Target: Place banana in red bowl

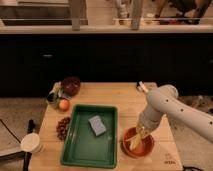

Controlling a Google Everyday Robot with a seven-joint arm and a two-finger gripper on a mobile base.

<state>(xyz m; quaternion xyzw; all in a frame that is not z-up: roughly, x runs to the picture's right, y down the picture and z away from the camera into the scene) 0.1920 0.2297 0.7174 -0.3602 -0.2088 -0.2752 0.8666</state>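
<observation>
the gripper [139, 133] hangs at the end of a smooth white, tube-like arm [159, 107] that bends down from the right. it sits low over the red bowl [149, 148], its tip meeting the banana [135, 142]. whether it is clamped on the fruit or has let go, i cannot tell.

the banana is a small, pale-yellow, slim curved shape, shorter than the bowl is wide. it stands steeply tilted, its lower end down inside the bowl and its upper end at the gripper. the bowl is round and shallow, orange-red with a matte look, and sits near the front right corner of the light wooden table [115, 95].

just left of the bowl lies a rectangular green tray [80, 145] with a raised rim and a smooth plastic sheen. a flat grey block [97, 125] rests tilted in its upper half. left of the tray is a lumpy cluster of dark reddish-brown pieces [63, 127], and above that a round orange fruit [64, 104]. a darker maroon bowl [71, 85] stands at the back left. a white cylindrical cup [31, 143] sits at the table's front left edge.
</observation>
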